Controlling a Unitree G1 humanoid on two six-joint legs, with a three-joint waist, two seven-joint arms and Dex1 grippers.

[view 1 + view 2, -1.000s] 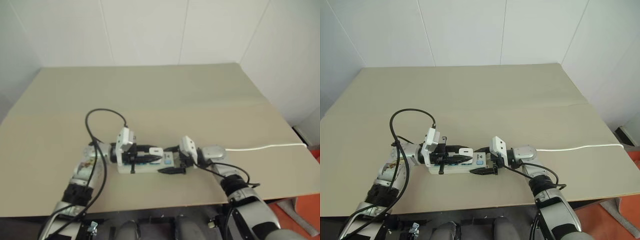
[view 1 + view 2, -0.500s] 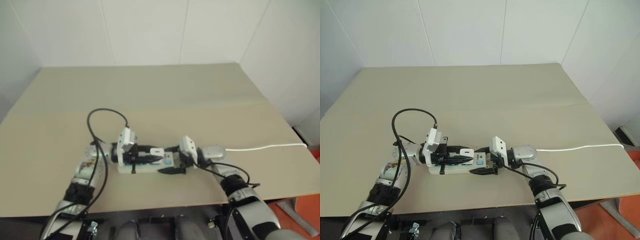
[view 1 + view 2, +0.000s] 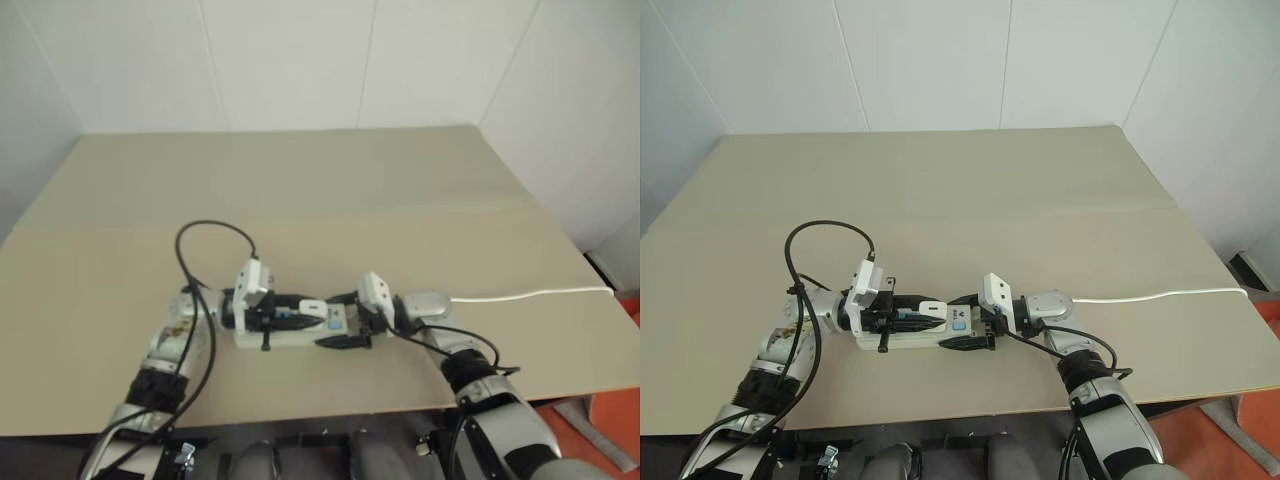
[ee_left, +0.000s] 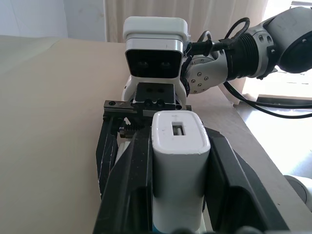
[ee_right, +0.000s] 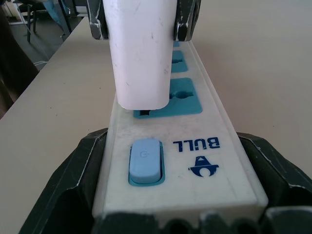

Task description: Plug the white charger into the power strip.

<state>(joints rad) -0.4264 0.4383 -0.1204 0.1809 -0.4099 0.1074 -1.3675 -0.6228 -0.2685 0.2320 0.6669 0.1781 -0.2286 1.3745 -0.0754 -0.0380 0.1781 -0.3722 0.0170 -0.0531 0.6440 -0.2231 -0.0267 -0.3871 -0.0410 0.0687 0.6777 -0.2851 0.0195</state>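
The power strip [image 3: 902, 340] lies along the tan table near its front edge, blue sockets facing up. My right gripper [image 3: 958, 321] clamps its switch end, one finger [image 5: 58, 195] on each side of the blue switch [image 5: 145, 161]. My left gripper [image 3: 932, 311] points toward the right one and is shut on the white charger [image 3: 930, 307]. In the right wrist view the charger [image 5: 141, 53] stands upright on the socket nearest the switch [image 5: 183, 97], its underside almost touching the blue face. The left wrist view shows the charger [image 4: 178, 165] squeezed between both black fingers [image 4: 129, 185].
The strip's thin white cord [image 3: 1160, 295] runs right across the table [image 3: 990, 190] to its edge. A black cable loop [image 3: 825, 228] arches over my left forearm. White walls close the table's far side and right side.
The charger in my left gripper sits a touch lower against the strip. The right gripper and the strip have kept still.
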